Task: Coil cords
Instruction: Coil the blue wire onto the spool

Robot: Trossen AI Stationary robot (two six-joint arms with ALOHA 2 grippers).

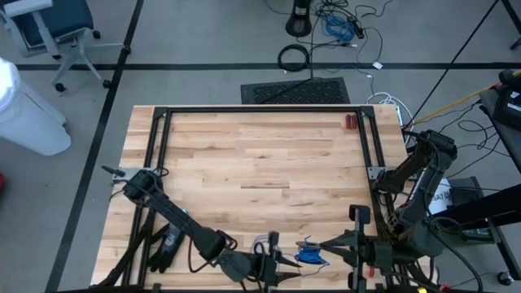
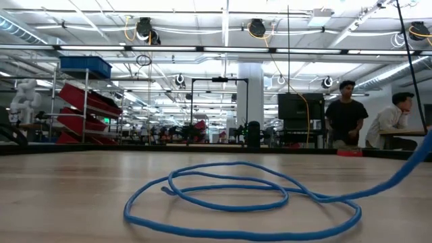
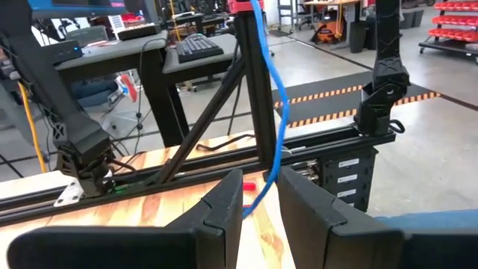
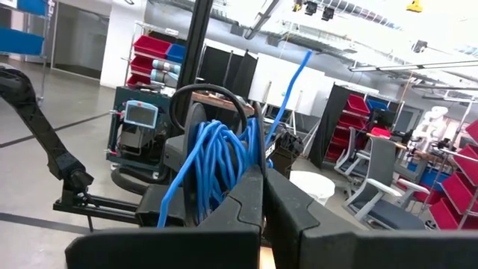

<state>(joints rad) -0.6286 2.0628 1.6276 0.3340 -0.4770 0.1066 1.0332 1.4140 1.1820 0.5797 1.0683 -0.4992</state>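
Jaws of the left gripper (image 3: pixel 258 205) are standing partly apart, with the thin blue flexible cord (image 3: pixel 270 112) running up between the two dark fingers (image 3: pixel 220 213); whether they are pinching it cannot be told. Jaws of the right gripper (image 4: pixel 263 196) are clenched together, and a bundle of many blue loops (image 4: pixel 213 168) is hanging just beyond them; whether those jaws are grasping a strand cannot be told.

One cord is showing. In the high view it is appearing as a small bright blue bunch (image 1: pixel 309 254) at the near edge of the pale wooden butcher-block table (image 1: pixel 260 155), between the two grippers. In the low view it is lying in two loose overlapping rings (image 2: pixel 236 196) flat on the wood, with one strand rising off toward the edge of that picture.

Two dark arms are working at the near edge. Two people (image 2: pixel 345 115) are standing or sitting in the room beyond.
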